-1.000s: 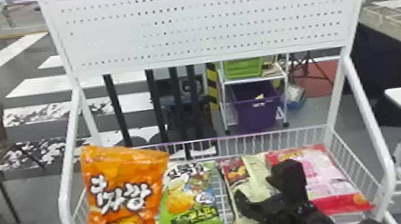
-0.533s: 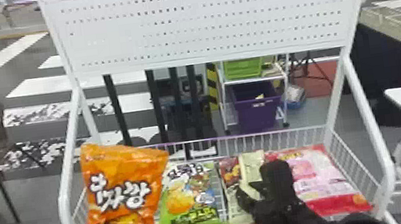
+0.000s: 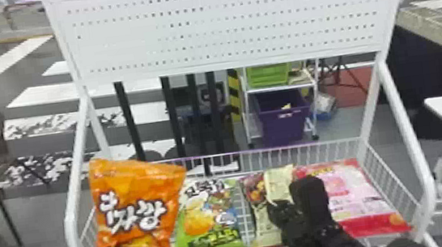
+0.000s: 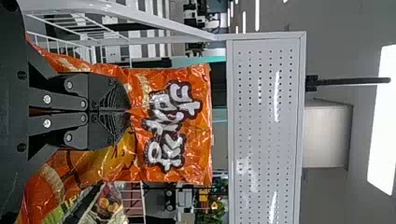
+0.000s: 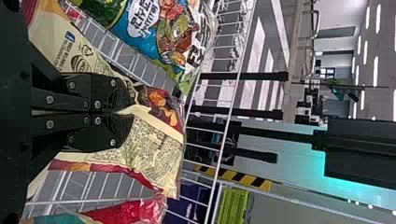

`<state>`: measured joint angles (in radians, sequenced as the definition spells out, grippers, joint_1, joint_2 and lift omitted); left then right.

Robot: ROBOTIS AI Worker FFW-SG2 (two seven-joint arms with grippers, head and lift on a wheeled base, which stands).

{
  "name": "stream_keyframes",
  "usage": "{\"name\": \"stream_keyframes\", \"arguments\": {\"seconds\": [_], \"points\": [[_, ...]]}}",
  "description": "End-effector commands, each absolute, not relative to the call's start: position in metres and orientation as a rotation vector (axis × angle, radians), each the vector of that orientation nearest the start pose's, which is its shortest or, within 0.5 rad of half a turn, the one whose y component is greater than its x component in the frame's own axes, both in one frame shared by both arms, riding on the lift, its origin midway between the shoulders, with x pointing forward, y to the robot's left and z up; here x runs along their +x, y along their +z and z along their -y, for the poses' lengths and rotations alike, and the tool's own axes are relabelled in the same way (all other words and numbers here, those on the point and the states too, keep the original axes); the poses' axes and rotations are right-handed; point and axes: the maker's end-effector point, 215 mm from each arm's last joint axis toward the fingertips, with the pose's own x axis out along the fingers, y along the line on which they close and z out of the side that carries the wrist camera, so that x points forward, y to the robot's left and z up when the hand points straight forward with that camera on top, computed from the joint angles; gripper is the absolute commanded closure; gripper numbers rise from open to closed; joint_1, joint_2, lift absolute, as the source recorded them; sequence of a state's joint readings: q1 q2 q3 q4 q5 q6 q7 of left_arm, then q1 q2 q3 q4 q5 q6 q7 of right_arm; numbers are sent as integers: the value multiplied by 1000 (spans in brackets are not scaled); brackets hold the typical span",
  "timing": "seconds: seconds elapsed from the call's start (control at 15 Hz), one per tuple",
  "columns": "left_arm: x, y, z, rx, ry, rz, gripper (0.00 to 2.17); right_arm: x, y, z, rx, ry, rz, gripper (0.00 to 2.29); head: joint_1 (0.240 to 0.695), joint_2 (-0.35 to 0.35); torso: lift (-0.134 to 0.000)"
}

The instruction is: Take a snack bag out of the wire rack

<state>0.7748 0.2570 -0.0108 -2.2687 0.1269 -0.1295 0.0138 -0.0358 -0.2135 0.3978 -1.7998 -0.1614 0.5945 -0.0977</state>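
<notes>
Orange and standing nearly upright, one snack bag is at the left side of the wire rack, with the left tool closed on its printed front. That grip gathers slack film into creases, giving the fingers a fold to hold while the top edge sticks up free. The right tool is also closed, pinching the cream bag between the green bag and the pink bag. Those neighbours lean back side by side, faces outward, so a raised fold probably offers the easiest hold without pressing on the contents. Both gripped bags seem to be within the rack's outline, though their lower ends are partly hidden, and whether either hangs clear of the wires I cannot tell. Next should come a steady lift, high enough to pass the rim; thin film could slip, or the cream bag might drag its neighbours.
</notes>
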Motion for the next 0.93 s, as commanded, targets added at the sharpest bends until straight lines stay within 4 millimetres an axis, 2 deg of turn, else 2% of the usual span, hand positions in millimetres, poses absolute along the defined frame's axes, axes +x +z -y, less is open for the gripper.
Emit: {"name": "stream_keyframes", "arguments": {"seconds": [0.0, 0.13, 0.33, 0.47, 0.73, 0.87], "points": [[370, -289, -216, 47, -164, 39, 2044, 537, -386, 95, -172, 301, -342, 2243, 499, 0, 0], [369, -291, -216, 46, -163, 36, 2044, 520, -360, 109, -193, 279, -292, 2243, 499, 0, 0], [369, -289, -213, 44, -167, 39, 2044, 486, -320, 147, -192, 227, -203, 2243, 499, 0, 0], [370, -289, -214, 42, -166, 40, 2044, 458, -312, 165, -160, 208, -180, 2243, 499, 0, 0], [371, -287, -216, 42, -163, 44, 2044, 408, -282, 197, -100, 142, -57, 2243, 499, 0, 0], [371, -285, -218, 40, -159, 48, 2044, 387, -277, 212, -78, 109, -30, 2243, 499, 0, 0]]}}
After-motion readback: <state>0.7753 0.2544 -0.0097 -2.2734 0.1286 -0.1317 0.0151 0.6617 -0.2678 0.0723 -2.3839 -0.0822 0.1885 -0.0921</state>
